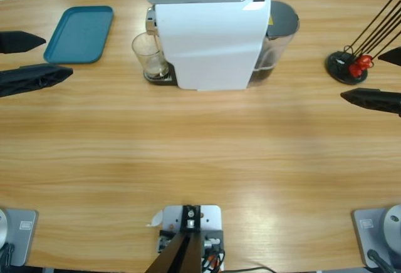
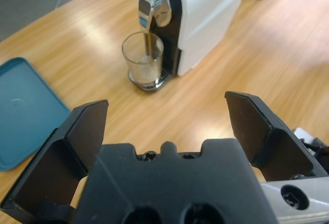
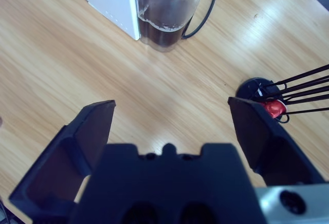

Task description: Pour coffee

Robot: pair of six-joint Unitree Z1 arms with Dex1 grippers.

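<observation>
- The glass cup point(image 2: 143, 58) stands under the white machine's point(image 1: 210, 38) spout at upper centre, catching a thin stream of coffee point(image 2: 148, 44).
- The left gripper point(image 2: 167, 126) and right gripper point(image 3: 169, 129) are spread wide, holding nothing, seemingly waiting well back.

1. White coffee machine point(image 1: 210, 41): a small yellow patch shows on its side beside the dark tank point(image 1: 279, 32); its characters cannot be read.
2. Teal tray point(image 1: 79, 33), glass cup point(image 1: 149, 54), tabletop point(image 1: 200, 154): no lettering, brand or number legible.
</observation>
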